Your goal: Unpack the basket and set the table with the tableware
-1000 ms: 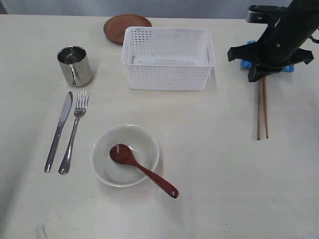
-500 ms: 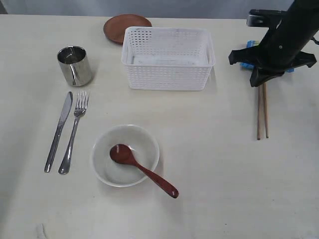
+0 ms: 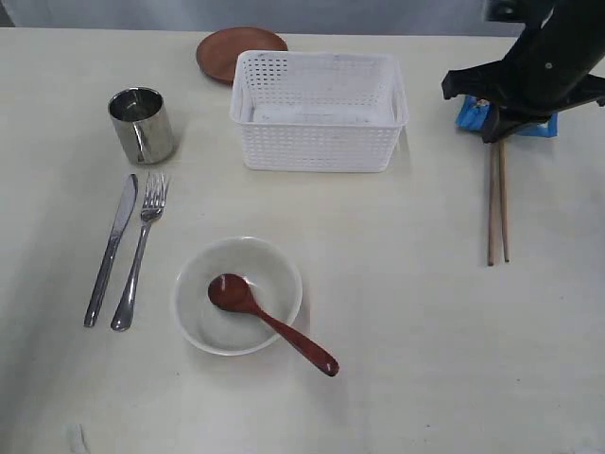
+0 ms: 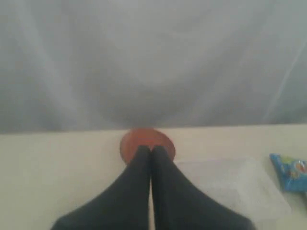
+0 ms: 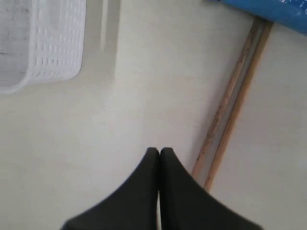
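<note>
The white basket [image 3: 319, 109] stands at the back middle of the cream table [image 3: 416, 331] and looks empty. A steel cup [image 3: 142, 124], knife [image 3: 112, 248] and fork [image 3: 140, 252] lie at the left. In front sits the white bowl [image 3: 237, 294] with the reddish-brown spoon [image 3: 271, 323] in it. The brown plate [image 3: 236, 52] lies behind the basket. Two chopsticks [image 3: 497, 203] lie at the right. My right gripper [image 5: 159, 151] hovers shut and empty beside the chopsticks [image 5: 232, 103]. My left gripper [image 4: 151, 148] is shut and empty, aimed toward the plate [image 4: 146, 140].
A blue chip bag [image 3: 515, 118] lies at the back right, partly under the right arm [image 3: 534, 71]; it shows too in the left wrist view as the bag [image 4: 290, 171]. The basket's corner [image 5: 41, 40] appears in the right wrist view.
The right arm has lifted and pulled back toward the far right corner, uncovering more of the chopsticks and the blue bag. Nothing on the table moved.
</note>
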### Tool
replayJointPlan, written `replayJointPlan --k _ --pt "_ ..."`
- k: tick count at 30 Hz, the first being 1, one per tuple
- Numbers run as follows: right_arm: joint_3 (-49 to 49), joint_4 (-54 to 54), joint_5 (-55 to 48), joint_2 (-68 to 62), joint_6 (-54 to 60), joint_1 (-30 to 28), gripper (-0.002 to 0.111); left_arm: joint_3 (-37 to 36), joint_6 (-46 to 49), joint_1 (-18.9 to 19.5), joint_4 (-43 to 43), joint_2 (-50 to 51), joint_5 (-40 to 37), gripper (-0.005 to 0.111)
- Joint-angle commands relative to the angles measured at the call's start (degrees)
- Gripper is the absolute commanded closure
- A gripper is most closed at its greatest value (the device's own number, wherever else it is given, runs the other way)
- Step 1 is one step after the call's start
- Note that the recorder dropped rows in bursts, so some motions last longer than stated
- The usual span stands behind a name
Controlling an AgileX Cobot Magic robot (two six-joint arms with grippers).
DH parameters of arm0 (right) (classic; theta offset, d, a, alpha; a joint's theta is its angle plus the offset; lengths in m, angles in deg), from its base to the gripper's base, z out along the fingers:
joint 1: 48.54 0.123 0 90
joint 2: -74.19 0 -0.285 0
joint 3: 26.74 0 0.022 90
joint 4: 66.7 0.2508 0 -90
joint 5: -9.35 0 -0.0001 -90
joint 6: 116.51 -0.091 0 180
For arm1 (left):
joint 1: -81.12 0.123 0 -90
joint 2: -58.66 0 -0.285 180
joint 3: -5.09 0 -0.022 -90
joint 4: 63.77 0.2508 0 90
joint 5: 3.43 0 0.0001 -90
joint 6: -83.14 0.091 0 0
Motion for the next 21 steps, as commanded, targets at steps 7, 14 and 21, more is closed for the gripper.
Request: replayJointPlan --k 7,14,21 --pt "-0.3 0.2 -3.7 4.6 0.8 0.0 0.109 13.6 -0.5 -0.1 0.0 18.9 2.4 0.107" --pt "-0.9 0.4 -6.5 7.9 0.8 0.0 0.109 13.6 -0.5 -0.1 -0.1 23.6 6.8 0.107" --pt "-5.6 0.6 -6.2 12.6 0.8 0.0 0.109 13.6 -0.5 -0.1 -0.1 29.0 8.2 0.107"
